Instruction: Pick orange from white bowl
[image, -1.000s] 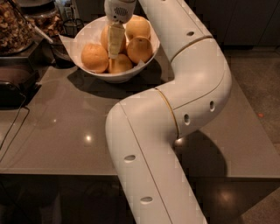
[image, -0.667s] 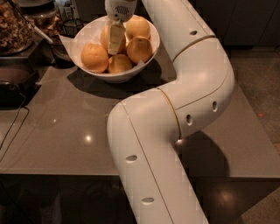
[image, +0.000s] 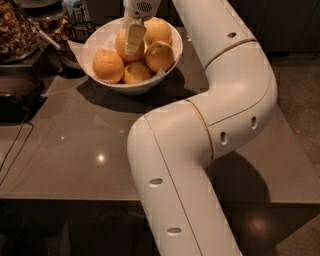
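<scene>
The white bowl (image: 95, 41) with a wavy rim stands at the back of the grey table and holds several oranges. My gripper (image: 134, 37) reaches down into it from above, at the end of my white arm (image: 220, 100). One pale finger (image: 134, 39) lies across the front of the back-left orange (image: 121, 44); the other finger is hidden behind that orange. The gripper is shut on this orange, which sits slightly above the others. Other oranges lie at the left (image: 107, 65), the front (image: 136, 73) and the right (image: 160, 56).
A glass jar of brown snacks (image: 15, 30) and dark containers (image: 75, 35) stand to the left of the bowl. A black object with a cable (image: 15, 102) lies at the table's left edge. My arm crosses the right half of the table (image: 75, 150).
The gripper has moved slightly up and to the right in the bowl, and the orange it holds shows more clearly. The other oranges have stayed put.
</scene>
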